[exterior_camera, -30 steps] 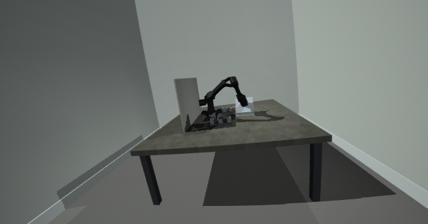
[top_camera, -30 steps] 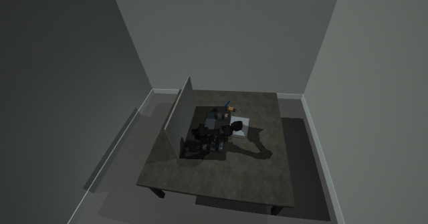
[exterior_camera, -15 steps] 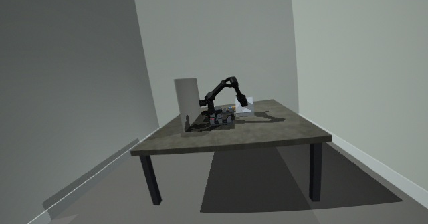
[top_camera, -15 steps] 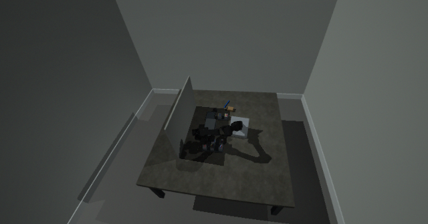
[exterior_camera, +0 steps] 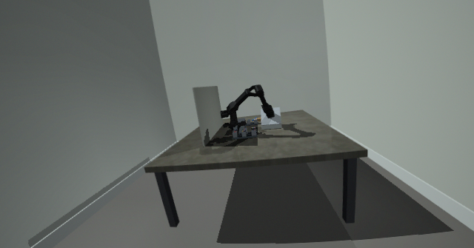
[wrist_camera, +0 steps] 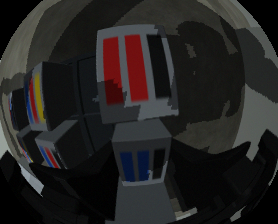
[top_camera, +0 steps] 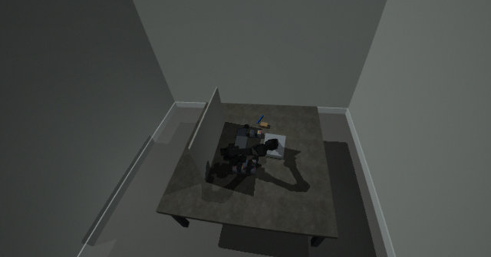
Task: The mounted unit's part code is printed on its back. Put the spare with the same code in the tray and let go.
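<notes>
In the wrist view my gripper (wrist_camera: 138, 139) is shut on a grey spare with a blue, blue and black striped label (wrist_camera: 136, 166). Its fingertips press on both sides. A spare with red, red and black stripes (wrist_camera: 125, 70) stands right beside it in the dark rack (wrist_camera: 88, 75). A yellow, red and blue striped spare (wrist_camera: 37, 102) and a red and blue striped one (wrist_camera: 50, 150) stand to the left. A flat grey surface (top_camera: 242, 138), possibly the tray, lies behind the arm in the top view. I cannot identify the mounted unit or read its code.
A tall pale panel (top_camera: 207, 134) (exterior_camera: 207, 111) stands beyond the rack. The arm rises from the table near the panel. An orange block (top_camera: 264, 125) and a blue stick (top_camera: 260, 119) lie toward the table's back. Small units (top_camera: 259, 133) stand near them.
</notes>
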Motion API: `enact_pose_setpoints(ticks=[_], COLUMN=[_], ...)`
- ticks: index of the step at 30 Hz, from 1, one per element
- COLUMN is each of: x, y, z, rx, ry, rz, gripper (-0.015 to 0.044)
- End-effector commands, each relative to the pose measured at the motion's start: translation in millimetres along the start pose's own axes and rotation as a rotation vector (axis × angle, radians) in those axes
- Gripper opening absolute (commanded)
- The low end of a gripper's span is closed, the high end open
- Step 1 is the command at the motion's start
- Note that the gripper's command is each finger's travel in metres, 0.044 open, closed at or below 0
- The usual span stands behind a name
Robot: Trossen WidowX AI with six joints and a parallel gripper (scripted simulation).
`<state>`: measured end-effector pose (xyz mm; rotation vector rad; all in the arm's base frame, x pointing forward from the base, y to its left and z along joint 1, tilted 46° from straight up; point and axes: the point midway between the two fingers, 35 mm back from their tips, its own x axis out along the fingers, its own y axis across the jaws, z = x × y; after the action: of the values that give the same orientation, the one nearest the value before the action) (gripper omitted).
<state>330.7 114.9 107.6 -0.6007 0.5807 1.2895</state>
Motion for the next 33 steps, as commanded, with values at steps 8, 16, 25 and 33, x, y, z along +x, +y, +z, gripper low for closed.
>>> enact_pose_setpoints(ticks=[8,16,25,33], x=[-9.5,-62.2,-78.7,-104.8], y=[-1.3,-1.8,0.1,-1.0], z=[-0.6,-1.8,-1.1,-4.1], rx=[0.0,0.003,0.004,0.008], ry=[0.003,0.008,0.006,0.014], rz=[0.0,0.001,0.001,0.003], gripper=[0.0,0.0,0.0,0.0])
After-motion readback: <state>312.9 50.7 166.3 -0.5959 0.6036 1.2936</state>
